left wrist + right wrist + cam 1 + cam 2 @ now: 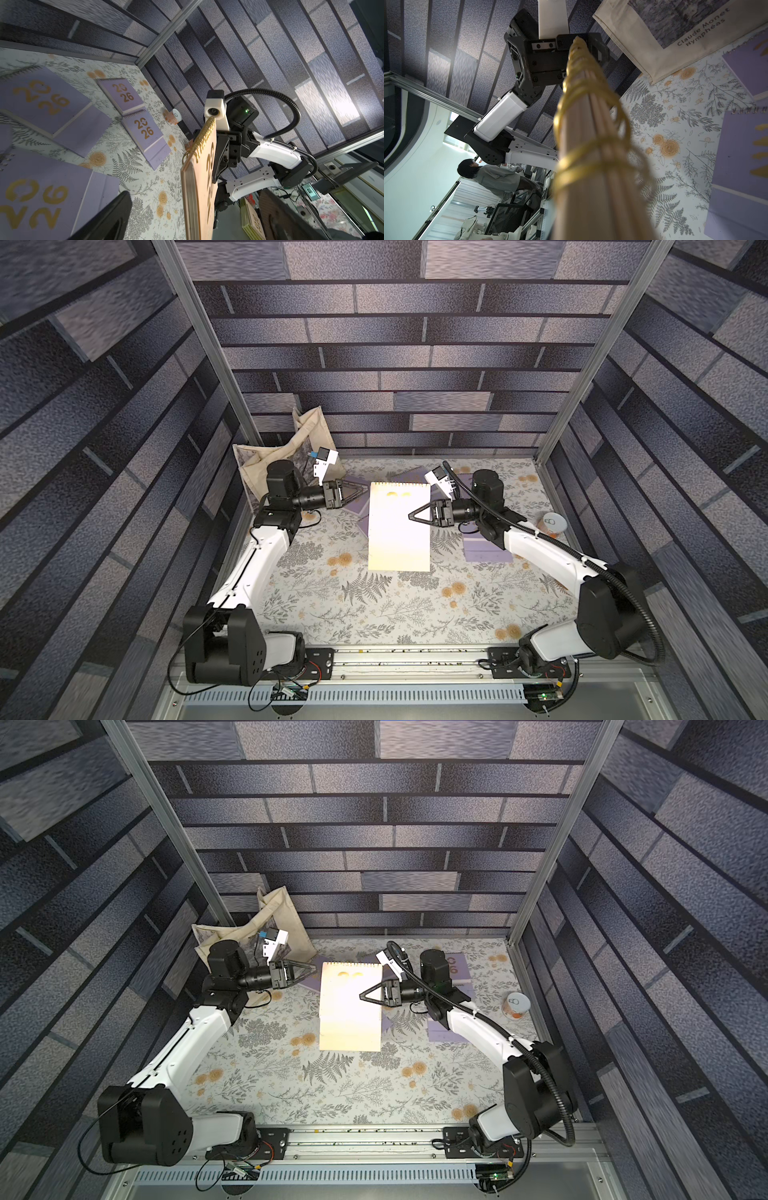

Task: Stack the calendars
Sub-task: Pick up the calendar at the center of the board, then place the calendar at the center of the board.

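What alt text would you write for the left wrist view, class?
The right gripper holds a peach calendar aloft, seen edge-on with its gold spiral binding. Beyond it, several purple calendars lie flat on the floral table.

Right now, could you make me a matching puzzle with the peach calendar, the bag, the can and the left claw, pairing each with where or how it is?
Things:
1. peach calendar
2. bag
3. can
4. left gripper

States:
A. open, holding nothing
B. slumped at the back left
C. upright at the far right
D. lifted, clamped in the right gripper

Pairs: 1-D, 2-B, 3-C, 4-A
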`<state>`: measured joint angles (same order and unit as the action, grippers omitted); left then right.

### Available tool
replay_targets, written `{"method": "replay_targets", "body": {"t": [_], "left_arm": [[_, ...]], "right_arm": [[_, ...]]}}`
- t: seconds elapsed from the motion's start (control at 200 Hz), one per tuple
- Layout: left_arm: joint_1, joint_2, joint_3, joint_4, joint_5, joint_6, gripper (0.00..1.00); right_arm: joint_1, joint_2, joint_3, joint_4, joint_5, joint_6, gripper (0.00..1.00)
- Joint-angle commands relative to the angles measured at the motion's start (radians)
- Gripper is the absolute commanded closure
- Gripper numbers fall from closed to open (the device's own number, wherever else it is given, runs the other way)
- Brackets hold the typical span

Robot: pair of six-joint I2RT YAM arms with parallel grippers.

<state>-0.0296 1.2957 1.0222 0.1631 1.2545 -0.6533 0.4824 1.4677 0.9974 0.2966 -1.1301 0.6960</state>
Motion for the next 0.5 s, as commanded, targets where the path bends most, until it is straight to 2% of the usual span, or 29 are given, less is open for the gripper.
{"method": "replay_targets", "body": {"t": [0.0,0.06,0.15,0.496], "left_arm": [[0.029,-0.032,0.022,-0.088,-0.023,0.048,0.01],[0.032,-0.032,0.026,-0.119,-0.026,0.068,0.00],[0.031,-0.039,0.012,-0.110,-0.033,0.067,0.00],[0.017,-0.033,-0.044,-0.053,-0.041,0.041,0.00]], "right_arm": [[0.008,-0.021,-0.021,-0.083,0.035,0.014,1.00],[0.007,-0.037,-0.030,-0.210,0.070,-0.044,1.00],[0.006,-0.060,-0.071,-0.294,0.101,-0.071,1.00],[0.019,-0.128,-0.350,-0.228,0.153,0.008,1.00]]}}
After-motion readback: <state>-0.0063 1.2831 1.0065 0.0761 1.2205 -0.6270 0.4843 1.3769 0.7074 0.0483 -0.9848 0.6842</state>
